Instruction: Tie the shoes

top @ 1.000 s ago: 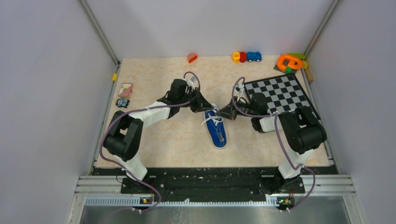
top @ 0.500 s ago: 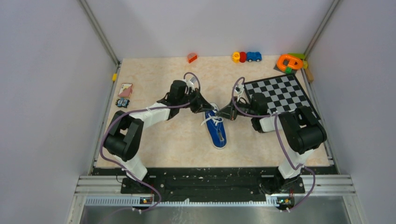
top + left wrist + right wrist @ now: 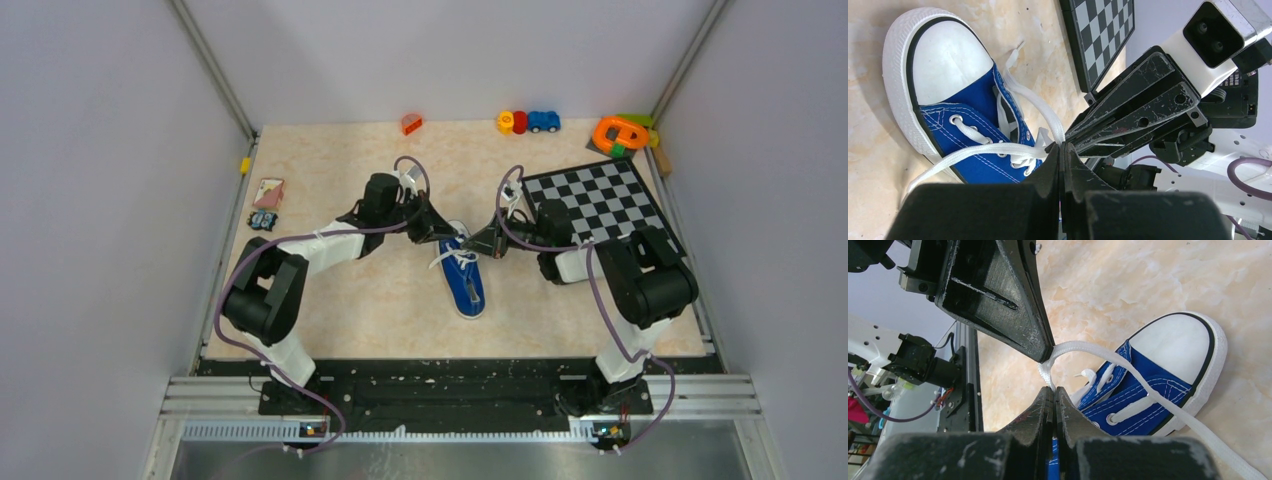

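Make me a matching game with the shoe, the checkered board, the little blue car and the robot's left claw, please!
Things:
1. sneaker
2. checkerboard
3. blue toy car
4. left gripper

Places or states:
a. at the far edge of the table
b. shut on a white lace
c. in the middle of the table
d. black and white squares, on the right side

Pairs: 1-c, 2-d, 3-a, 4-b
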Controlling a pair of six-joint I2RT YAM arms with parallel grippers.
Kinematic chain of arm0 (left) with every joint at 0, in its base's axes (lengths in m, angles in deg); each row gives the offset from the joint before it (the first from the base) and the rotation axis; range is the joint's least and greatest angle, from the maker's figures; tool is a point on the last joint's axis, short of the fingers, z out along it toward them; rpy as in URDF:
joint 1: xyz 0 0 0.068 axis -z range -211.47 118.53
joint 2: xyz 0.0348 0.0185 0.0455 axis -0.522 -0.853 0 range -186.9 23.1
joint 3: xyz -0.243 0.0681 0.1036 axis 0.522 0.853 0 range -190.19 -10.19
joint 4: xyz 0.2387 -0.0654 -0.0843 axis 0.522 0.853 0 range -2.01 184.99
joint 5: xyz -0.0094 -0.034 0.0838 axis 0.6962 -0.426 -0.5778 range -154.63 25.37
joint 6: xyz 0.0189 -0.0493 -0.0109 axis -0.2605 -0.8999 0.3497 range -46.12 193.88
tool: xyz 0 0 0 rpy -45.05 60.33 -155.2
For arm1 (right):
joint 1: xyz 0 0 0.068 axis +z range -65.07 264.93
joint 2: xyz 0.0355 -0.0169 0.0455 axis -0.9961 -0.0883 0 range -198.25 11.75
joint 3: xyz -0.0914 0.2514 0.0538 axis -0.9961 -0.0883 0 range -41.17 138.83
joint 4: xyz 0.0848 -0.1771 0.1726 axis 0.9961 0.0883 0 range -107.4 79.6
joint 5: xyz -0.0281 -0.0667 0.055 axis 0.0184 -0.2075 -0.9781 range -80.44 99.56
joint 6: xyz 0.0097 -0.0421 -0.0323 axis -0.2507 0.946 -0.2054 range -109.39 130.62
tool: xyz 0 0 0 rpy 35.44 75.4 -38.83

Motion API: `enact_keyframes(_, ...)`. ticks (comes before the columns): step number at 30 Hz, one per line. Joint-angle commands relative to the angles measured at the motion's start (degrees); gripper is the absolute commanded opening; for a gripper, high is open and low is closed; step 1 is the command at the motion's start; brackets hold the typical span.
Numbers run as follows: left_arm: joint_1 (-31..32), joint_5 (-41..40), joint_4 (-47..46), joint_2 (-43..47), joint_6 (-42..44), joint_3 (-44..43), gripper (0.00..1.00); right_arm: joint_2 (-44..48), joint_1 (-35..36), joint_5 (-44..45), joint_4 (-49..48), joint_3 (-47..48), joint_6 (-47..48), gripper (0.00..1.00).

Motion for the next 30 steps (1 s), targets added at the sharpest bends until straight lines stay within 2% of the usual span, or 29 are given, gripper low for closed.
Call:
enact_keyframes(1, 0.3, 0.4, -2.1, 2.0, 1.4, 0.1, 0.00, -0.5, 0.0, -0.2, -2.3, 1.1, 0.3, 0.04)
enact_keyframes(13, 0.3, 0.2, -2.4, 2.5, 1.6, 1.3, 0.00, -0.5, 0.1, 0.3, -2.1, 1.0, 0.0, 0.19)
enact_keyframes(24, -0.1, -0.6, 0.4, 2.2, 1.9, 0.6, 0.00, 0.2, -0.5, 1.6, -1.3, 0.7, -0.3, 0.22)
enact_keyframes(30, -0.3, -0.5, 0.3, 1.5, 1.3, 0.1, 0.00, 0.7, -0.6, 2.4, 0.6, 0.8, 0.5, 0.32)
